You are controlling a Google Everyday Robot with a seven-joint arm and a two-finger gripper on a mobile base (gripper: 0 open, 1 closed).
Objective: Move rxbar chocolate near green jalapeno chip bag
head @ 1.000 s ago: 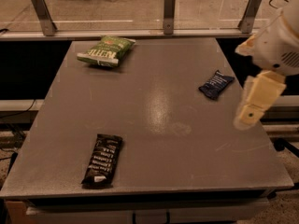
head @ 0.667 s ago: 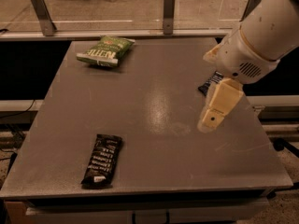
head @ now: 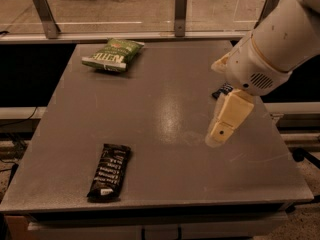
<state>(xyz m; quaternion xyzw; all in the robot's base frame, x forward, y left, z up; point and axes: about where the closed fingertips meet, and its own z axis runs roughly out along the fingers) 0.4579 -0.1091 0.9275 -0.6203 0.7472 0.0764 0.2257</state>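
Gripper [head: 217,138] has moved leftward above the table's [head: 165,109] right side.

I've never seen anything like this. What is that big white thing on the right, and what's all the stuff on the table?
The big white shape is a robot's arm, reaching in from the right. The cream piece at its end is the gripper, its tool for grasping. It hangs over the right part of the grey table and holds nothing. A single camera looks down on the table from its near side. Three packets lie there: the rxbar chocolate, a long dark bar at the front left; the green jalapeno chip bag at the back left; and a dark blue packet, mostly hidden behind the arm. The job is to bring the bar near the green bag, and they now lie far apart.
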